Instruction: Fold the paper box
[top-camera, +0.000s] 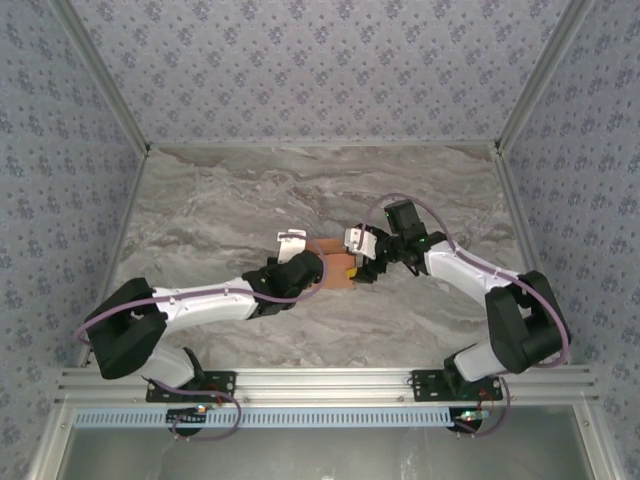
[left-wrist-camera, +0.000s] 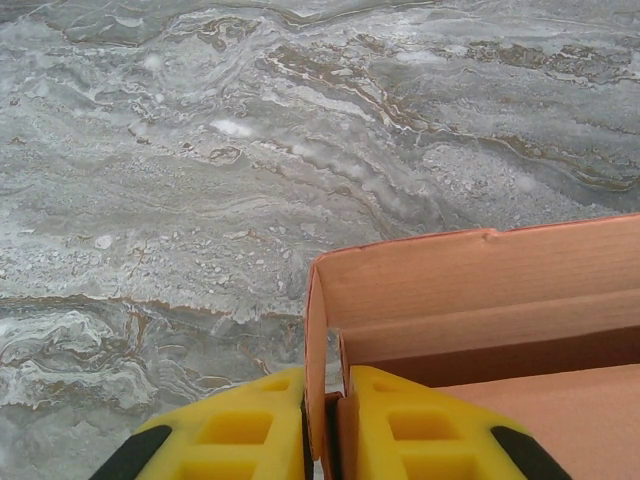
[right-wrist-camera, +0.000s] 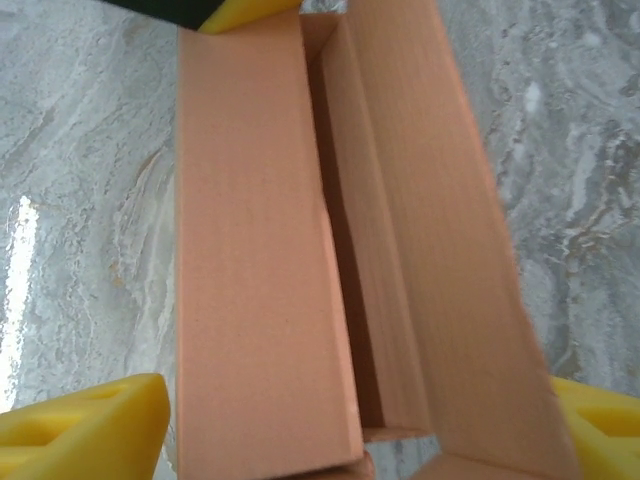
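Note:
The paper box (top-camera: 338, 270), a salmon-orange cardboard piece partly folded into a long open trough, is held above the table's middle between both arms. My left gripper (top-camera: 318, 272) is shut on its left end: in the left wrist view the yellow fingers (left-wrist-camera: 240, 430) pinch the end wall and a tucked flap of the box (left-wrist-camera: 480, 300) at the gripper (left-wrist-camera: 325, 440). My right gripper (top-camera: 362, 262) stands open at the other end, and its yellow fingertips (right-wrist-camera: 85, 430) straddle the box (right-wrist-camera: 260, 260) widely, with a thin gap on the left side. One long flap stands up on the right.
The grey marbled table (top-camera: 220, 210) stretches all round the box, enclosed by patterned walls (top-camera: 320, 60) at the back and sides. The arm bases sit on a metal rail (top-camera: 320, 385) at the near edge. A fingertip of the left gripper (right-wrist-camera: 245, 12) shows at the box's far end.

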